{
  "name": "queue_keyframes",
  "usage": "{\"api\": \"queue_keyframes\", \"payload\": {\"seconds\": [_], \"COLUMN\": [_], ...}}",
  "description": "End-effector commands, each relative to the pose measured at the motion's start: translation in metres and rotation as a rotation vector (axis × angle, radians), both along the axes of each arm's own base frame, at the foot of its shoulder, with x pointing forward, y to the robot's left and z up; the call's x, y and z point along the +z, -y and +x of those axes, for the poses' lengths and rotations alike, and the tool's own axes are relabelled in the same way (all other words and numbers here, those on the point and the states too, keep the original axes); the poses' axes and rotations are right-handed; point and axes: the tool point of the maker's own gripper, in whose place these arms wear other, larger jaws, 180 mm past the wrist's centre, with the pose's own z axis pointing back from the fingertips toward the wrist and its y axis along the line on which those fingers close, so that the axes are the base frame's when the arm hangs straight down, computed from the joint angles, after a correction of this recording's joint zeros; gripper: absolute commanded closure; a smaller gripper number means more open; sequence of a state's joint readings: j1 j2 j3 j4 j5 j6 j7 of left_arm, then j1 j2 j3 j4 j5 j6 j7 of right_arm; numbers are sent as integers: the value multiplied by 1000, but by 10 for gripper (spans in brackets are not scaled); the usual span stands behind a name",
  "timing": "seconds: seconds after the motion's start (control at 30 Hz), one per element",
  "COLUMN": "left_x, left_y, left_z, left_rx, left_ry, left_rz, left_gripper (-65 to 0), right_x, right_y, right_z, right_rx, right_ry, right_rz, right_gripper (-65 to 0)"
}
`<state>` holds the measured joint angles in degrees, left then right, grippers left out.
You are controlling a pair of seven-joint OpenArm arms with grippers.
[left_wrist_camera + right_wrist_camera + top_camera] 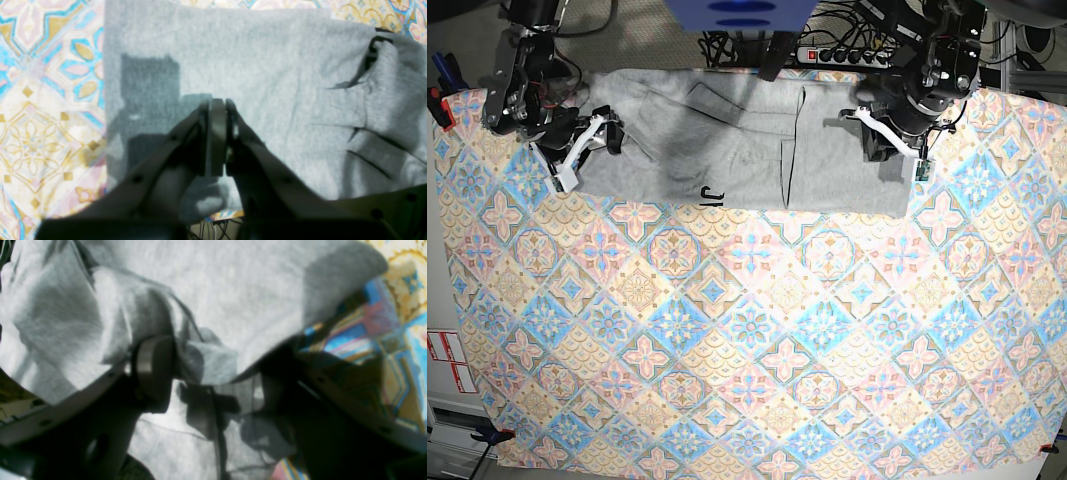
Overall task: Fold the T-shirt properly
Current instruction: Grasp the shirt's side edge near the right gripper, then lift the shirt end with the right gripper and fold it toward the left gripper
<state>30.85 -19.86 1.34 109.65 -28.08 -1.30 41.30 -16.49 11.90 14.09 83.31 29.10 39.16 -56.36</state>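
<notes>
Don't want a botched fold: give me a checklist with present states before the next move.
1. T-shirt lies on the tablecloth: ok.
2. Shirt lies flat: not ok, its end by the right gripper is bunched.
3. Left gripper fingers shut: ok.
4. Cloth pinched by left fingers: cannot tell.
5. Right gripper open, with cloth between its fingers: ok.
6. Black lettering tucked away: not ok, it shows at the near edge.

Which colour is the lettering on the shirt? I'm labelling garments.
Black, on the grey shirt; the lettering shows best in the base view.
</notes>
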Motion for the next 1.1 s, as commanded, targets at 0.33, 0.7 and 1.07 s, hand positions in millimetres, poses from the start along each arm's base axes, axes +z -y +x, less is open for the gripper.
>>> {"api": "queue_keyframes", "payload": {"seconds": [0.33, 0.7, 1.07], "left_x": [7, 8, 15], "left_y": [-1, -2, -25], "left_z": [4, 5, 14], "left_rx": [-1, 0, 96], "left_ry": [31, 34, 68], "left_rz": [1, 1, 15], "left_gripper": [0, 0, 0], "right_x": [-2, 5, 11], "right_y": [-32, 11, 81], "right_z": [-15, 34, 96], "right_rx": [56, -68, -190], "right_ry": [-36, 36, 50], "right_rz": [98, 45, -135], "right_gripper": [-210, -3, -3]}}
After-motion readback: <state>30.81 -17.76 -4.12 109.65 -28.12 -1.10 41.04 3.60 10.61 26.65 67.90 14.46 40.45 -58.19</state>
